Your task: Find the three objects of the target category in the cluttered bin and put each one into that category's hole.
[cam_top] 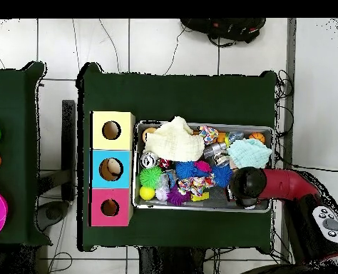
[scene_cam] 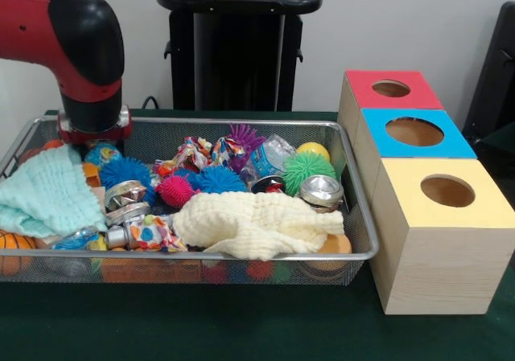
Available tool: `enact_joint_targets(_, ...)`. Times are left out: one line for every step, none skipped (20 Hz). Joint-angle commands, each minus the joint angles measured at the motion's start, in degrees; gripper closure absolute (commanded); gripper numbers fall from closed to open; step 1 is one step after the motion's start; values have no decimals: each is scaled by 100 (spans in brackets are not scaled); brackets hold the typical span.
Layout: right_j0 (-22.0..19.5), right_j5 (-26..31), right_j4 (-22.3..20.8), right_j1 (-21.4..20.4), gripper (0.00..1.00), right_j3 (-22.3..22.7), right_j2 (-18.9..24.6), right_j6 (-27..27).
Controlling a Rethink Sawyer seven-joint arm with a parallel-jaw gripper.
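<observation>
Fingers (scene_cam: 94,138) hidden beneath the arm's wrist, state impossible to tell, low over the bin's (scene_cam: 354,164) corner.

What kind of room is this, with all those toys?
Probably a robot lab: a red robot arm reaches over a wire bin of toys, beside wooden boxes with holes, and cables cross the tiled floor.

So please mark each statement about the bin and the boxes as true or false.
1. Three boxes stand beside the mesh bin. True.
2. The blue-topped box is between the red-topped box and the yellow-topped box. True.
3. The cream cloth lies outside the bin. False: it lies inside.
4. The arm is over the boxes. False: it is over the bin's other end.
5. The green spiky ball sits in a hole. False: in the bin.
</observation>
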Motion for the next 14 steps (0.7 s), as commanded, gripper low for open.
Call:
enact_joint_targets(-88, 320, 221, 119, 100, 715, -488, 716)
enact_joint_targets(-95, 306, 259, 94, 100, 726, -498, 682)
enact_joint_targets(-83, 309, 290, 77, 100, 734, -500, 657)
enact_joint_targets(-72, 312, 322, 61, 100, 743, -502, 631)
enact_joint_targets(-48, 293, 341, -32, 100, 791, -491, 586)
enact_joint_targets(-23, 274, 361, -125, 100, 838, -480, 541)
enact_joint_targets(-70, 57, 343, -159, 100, 954, -421, 477)
enact_joint_targets(-101, -208, 295, -171, 100, 1069, -385, 471)
enact_joint_targets(-89, -436, 221, -194, 100, 1171, -371, 482)
enact_joint_targets(-12, -546, 164, -272, 100, 1266, -394, 534)
enact_joint_targets(116, -493, 175, -426, 100, 1337, -445, 616)
enact_joint_targets(207, -386, 234, -613, 100, 1414, -471, 654)
enact_joint_targets(262, -246, 340, -784, 100, 1460, -494, 684)
enact_joint_targets(275, -153, 458, -943, 100, 1522, -514, 714)
